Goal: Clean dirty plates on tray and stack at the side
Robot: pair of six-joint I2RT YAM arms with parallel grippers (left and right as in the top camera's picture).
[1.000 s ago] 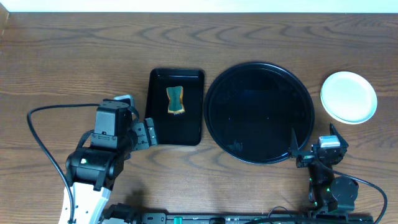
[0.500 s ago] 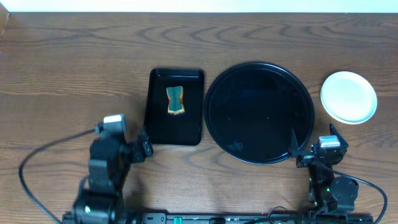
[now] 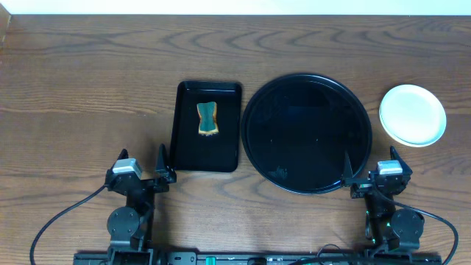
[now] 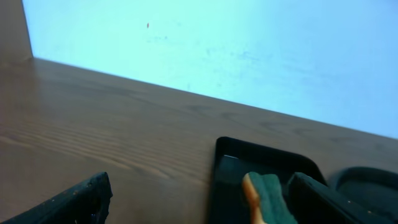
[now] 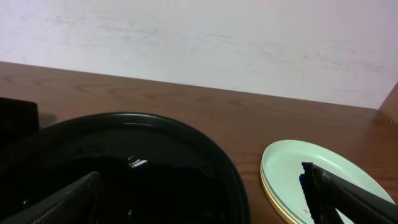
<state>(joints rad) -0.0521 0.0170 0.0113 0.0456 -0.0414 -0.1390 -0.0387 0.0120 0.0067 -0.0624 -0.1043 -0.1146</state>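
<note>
**A:** What surface am I working over?

**B:** From overhead, a dark wood bench [image 3: 73, 88] with a pale wall [image 3: 221, 6] along the far edge. Your round tray [image 3: 294, 125] sits in the middle, glossy black and bare. The plates [image 3: 413, 114] are stacked to its right, clear of its rim, which is where the task wants them. To its left, a smaller rectangular tray [image 3: 221, 147] holds a green and orange sponge [image 3: 208, 119]. I judge it is kept there so it wets nothing else.

**A:** And the arms?

**B:** Both sit low at the near edge. Your left fingers [image 3: 163, 163] stand apart by the rectangular tray's corner. Your right fingers [image 3: 346, 171] stand apart at the round tray's near rim. Neither pair holds anything.

**A:** The left wrist view?

**B:** One finger sits in each lower corner, spread wide, with the sponge beyond them.

**A:** The right wrist?

**B:** It shows the same wide spread. A mint plate tops the stack, and a yellow edge shows beneath it. To my eye, your job looks finished.
</note>
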